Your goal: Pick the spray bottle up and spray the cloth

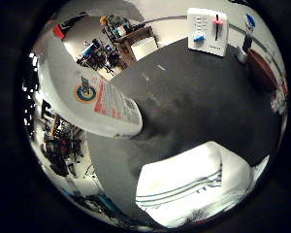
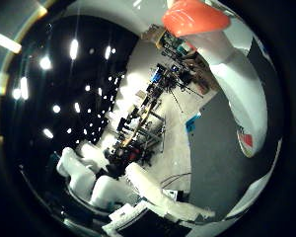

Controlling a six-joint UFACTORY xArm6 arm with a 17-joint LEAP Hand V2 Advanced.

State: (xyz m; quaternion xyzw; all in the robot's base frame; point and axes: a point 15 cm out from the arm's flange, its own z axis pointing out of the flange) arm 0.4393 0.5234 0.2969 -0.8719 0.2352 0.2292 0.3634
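A white spray bottle [image 1: 99,97] with a red-striped label and a round logo lies close against my palm in the right little finger side palm view. Its base hangs over the dark grey table [image 1: 199,102]. In the right thumb side palm view its orange spray head [image 2: 192,15] shows, with the white body [image 2: 239,84] curving down from it. White jointed robot parts show at the lower left of that view, away from the bottle. A white cloth [image 1: 194,184] with thin dark stripes lies on the table, below and away from the bottle's base.
A white box [image 1: 208,29] with blue and red parts stands at the table's far side, with a blue-capped bottle [image 1: 248,27] beside it. Cluttered shelves and equipment [image 1: 102,53] lie beyond the table's edge. Ceiling lights [image 2: 74,49] show in the right thumb side palm view.
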